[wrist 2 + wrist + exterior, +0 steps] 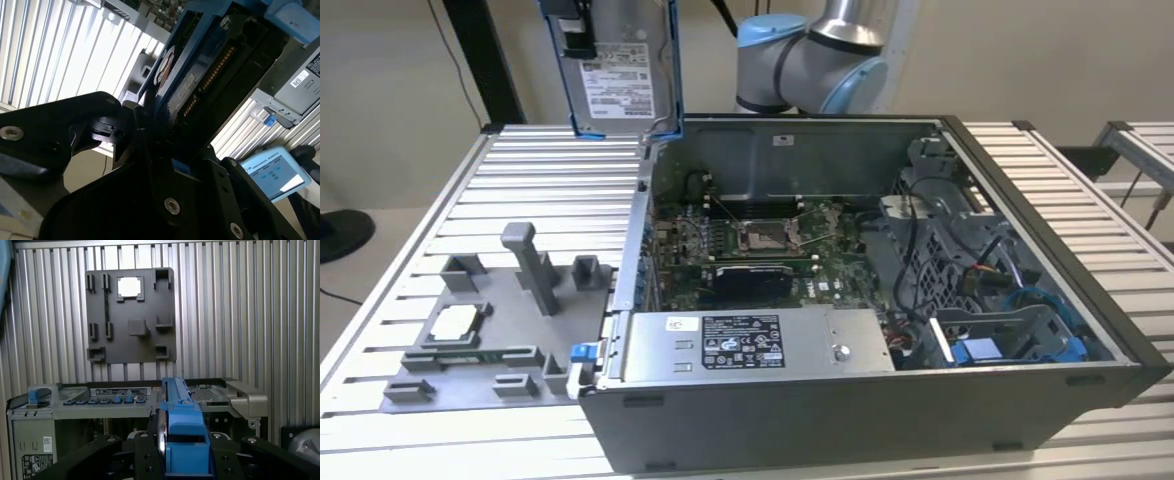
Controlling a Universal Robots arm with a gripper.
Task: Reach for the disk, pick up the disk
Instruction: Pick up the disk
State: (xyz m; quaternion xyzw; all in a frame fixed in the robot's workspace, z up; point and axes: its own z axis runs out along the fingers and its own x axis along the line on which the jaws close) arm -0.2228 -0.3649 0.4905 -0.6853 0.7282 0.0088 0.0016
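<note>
The gripper is clamped edge-on around the disk, its blue bracket between the black fingers, held aloft at about eleven o'clock from the open computer case in the exterior view, with the grey fixture tray at the case's nine o'clock.

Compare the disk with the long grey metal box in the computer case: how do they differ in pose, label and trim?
Pose: the disk stands upright in the air, clamped in the gripper; the grey box lies flat inside the case.
Label: the disk's is white; the box's is black and white.
Trim: a blue bracket edges the disk; the box shows bare metal around its label.
Both are rectangular, metal and labelled.
</note>
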